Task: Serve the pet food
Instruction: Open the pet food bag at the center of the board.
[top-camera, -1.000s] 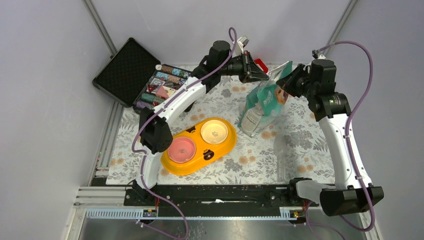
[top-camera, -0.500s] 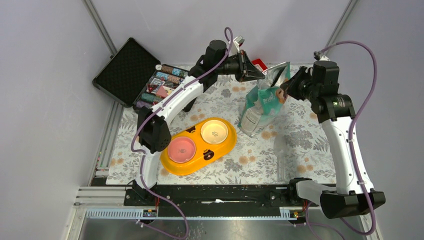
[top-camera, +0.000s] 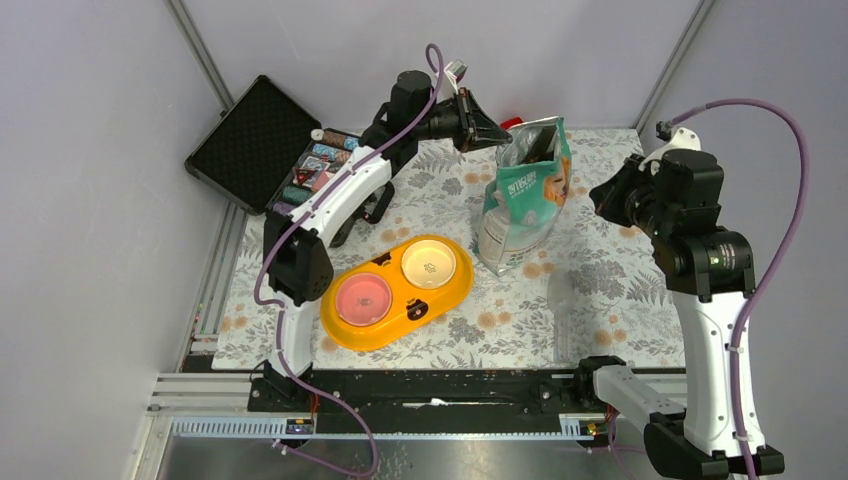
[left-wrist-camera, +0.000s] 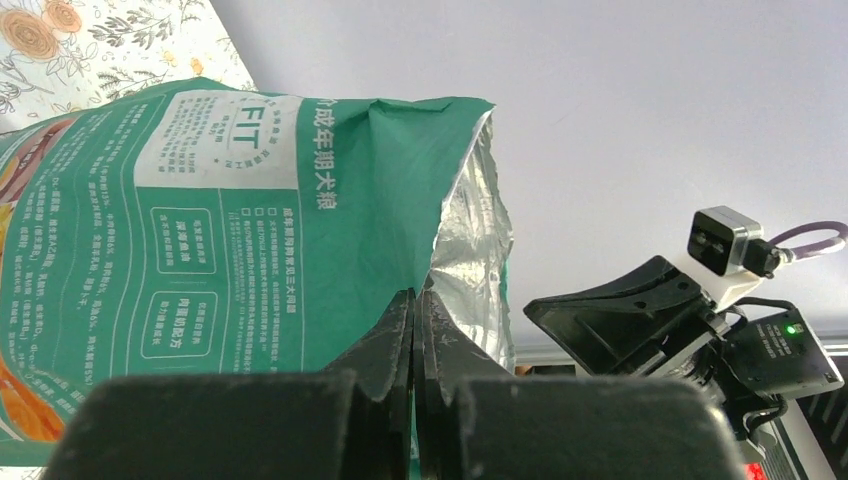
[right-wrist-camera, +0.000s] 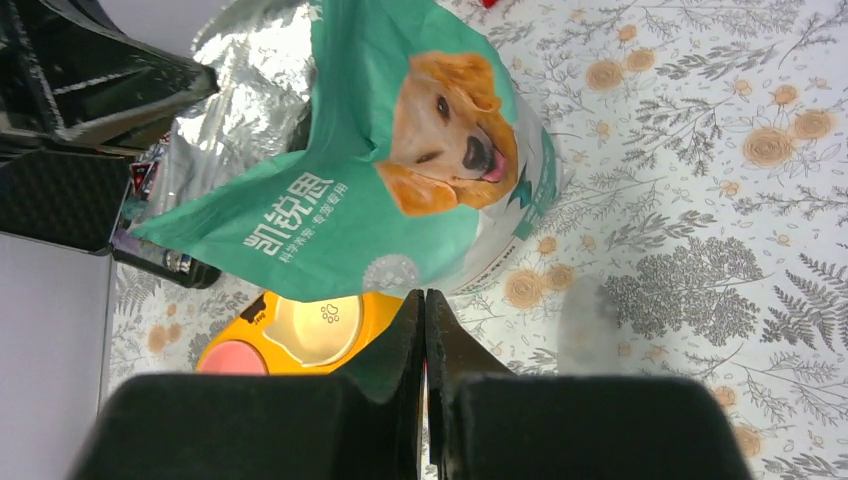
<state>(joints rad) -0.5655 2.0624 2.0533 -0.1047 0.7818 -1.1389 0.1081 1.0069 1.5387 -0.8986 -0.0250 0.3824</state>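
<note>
The teal-and-white pouch with the golden retriever stands upright on the mat, its top torn open and the silver lining showing. My left gripper is shut, pinching the left edge of the pouch mouth; its tips sit right on that edge. My right gripper is shut and empty, held off to the right of the pouch. No kibble shows. The orange double feeder lies left front of the pouch, with a cream bowl and a pink bowl, both bare.
An open black case holding several colourful packets sits at the back left. A small red object is just behind the pouch. The floral mat covers the table; grey walls close in on three sides.
My right gripper has let go of the pouch and pulled back to the right. My left gripper moved left and back with the pouch edge, and the pouch still stands upright.
</note>
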